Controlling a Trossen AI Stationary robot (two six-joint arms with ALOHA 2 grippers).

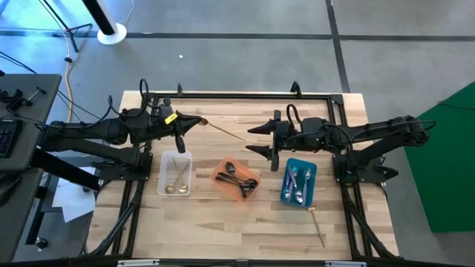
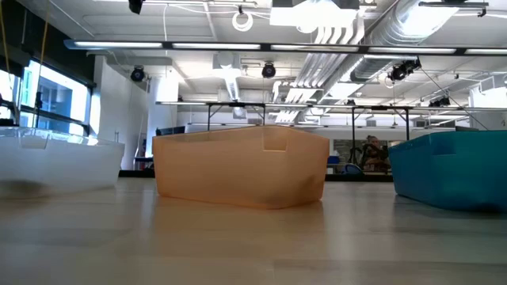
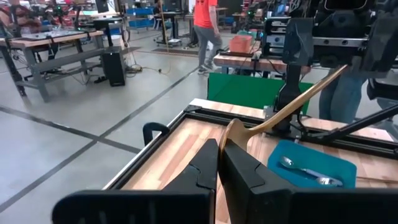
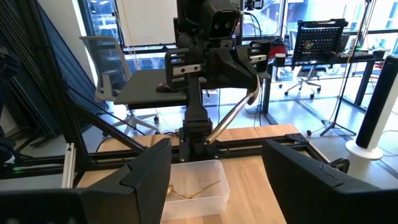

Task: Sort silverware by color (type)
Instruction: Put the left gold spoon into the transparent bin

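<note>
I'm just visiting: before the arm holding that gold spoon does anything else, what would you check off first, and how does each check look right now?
1. Left gripper shut on the gold spoon: ok, it is pinched at the bowl end with the handle sticking out.
2. Clear tray already holds gold spoons, so the colours match: ok.
3. Held spoon is over the clear tray: not ok, it is behind it, over bare table.
4. Right gripper out of the way: ok, jaws open and empty, behind the blue tray.
5. All spoons sorted: not ok, one spoon on the table lies in front of the blue tray.
</note>
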